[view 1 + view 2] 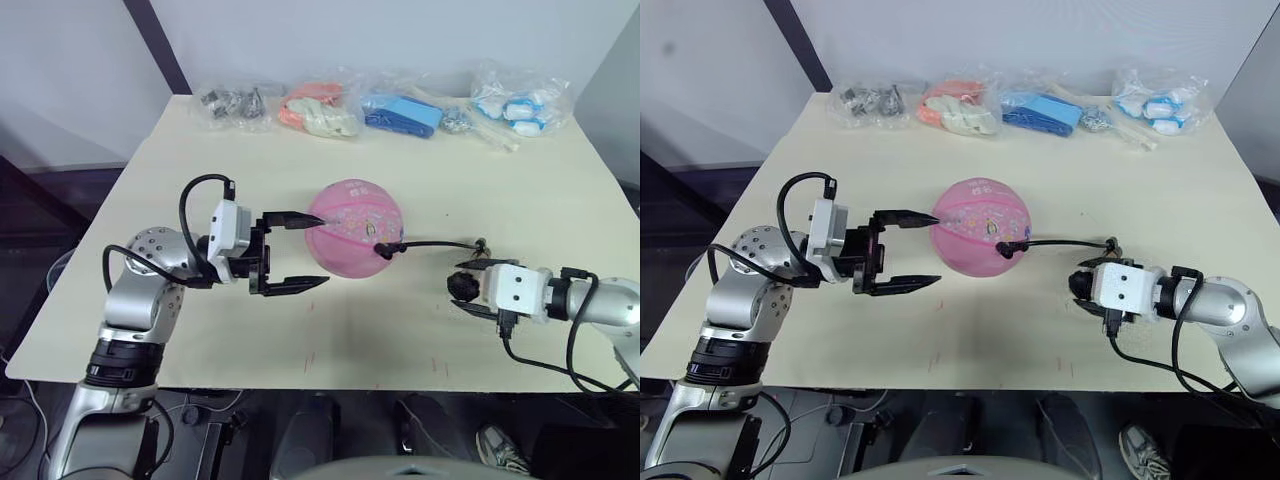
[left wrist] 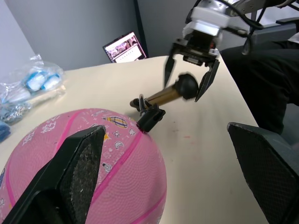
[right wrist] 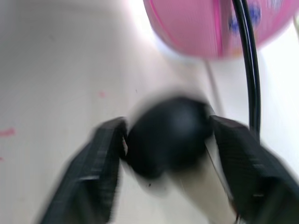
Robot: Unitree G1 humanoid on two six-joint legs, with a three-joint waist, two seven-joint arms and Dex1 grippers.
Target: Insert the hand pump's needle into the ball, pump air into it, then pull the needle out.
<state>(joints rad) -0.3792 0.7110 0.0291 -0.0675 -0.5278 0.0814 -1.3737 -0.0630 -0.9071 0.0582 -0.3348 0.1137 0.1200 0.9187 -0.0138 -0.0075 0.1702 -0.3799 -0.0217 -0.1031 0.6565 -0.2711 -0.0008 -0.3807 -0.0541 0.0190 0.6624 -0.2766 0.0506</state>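
Left wrist view: hand pump (image 2: 164,95) is being let go by the right gripper, its hose end toward ball (image 2: 93,158).

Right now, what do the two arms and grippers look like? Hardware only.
Both arms are silver-grey metal with rounded joint housings and black cable loops running outside. Each wrist carries a white boxy module. The left gripper has a black frame and two long, tapered black fingers with textured inner pads. The right gripper has the same black pointed fingers under its white block.

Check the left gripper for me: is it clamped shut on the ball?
No. The left gripper is open, with one finger lying against the ball and the other finger out in front of it over the table.
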